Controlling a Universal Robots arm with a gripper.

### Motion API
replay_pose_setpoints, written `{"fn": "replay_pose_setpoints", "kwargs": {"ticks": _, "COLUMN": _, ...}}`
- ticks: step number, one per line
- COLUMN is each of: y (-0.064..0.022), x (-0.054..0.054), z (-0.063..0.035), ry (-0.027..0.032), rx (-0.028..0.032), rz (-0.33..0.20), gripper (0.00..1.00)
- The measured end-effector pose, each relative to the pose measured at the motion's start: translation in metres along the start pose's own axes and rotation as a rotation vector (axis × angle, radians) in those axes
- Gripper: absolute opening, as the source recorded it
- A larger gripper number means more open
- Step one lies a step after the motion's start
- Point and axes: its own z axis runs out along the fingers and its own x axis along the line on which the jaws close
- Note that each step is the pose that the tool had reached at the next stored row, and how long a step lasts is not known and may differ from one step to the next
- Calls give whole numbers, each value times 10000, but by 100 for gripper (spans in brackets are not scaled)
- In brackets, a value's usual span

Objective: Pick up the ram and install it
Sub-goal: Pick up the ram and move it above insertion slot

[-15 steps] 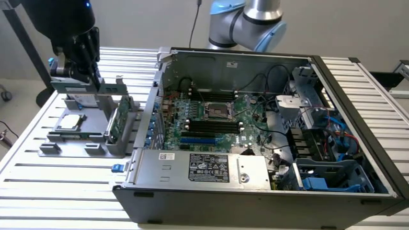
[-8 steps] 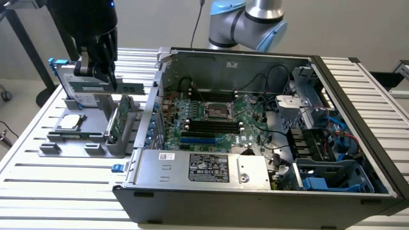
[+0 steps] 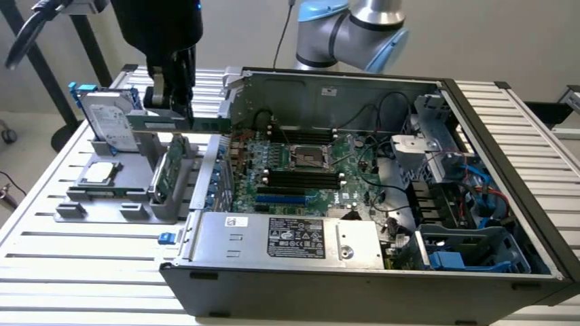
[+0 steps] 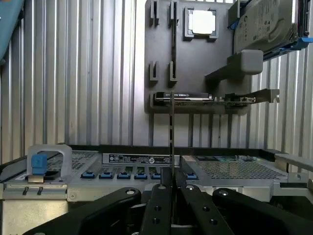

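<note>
The gripper (image 3: pixel 172 109) has its jaws clamped on the ram (image 3: pixel 206 125), which juts out either side of them, above the grey holder tray (image 3: pixel 100 212) and beside the open computer case (image 3: pixel 363 88)

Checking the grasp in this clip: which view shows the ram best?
The exterior view: the ram shows its long green side, level, clamped in the gripper beside the open computer case. The wrist view gives it edge-on, a thin dark line between the fingers.
</note>
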Motion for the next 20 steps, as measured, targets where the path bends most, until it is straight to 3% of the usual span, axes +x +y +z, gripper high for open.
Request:
{"fn": "replay_pose_setpoints", "kwargs": {"ticks": 15, "y": -679, "x": 5, "z": -38, "ry": -49, "rx": -9, "rz": -12, "gripper": 14}}
{"fn": "replay_pose_setpoints", "kwargs": {"ticks": 20, "y": -906, "x": -39, "z": -34, "ry": -50, "rx": -9, "rz": -12, "gripper": 14}}
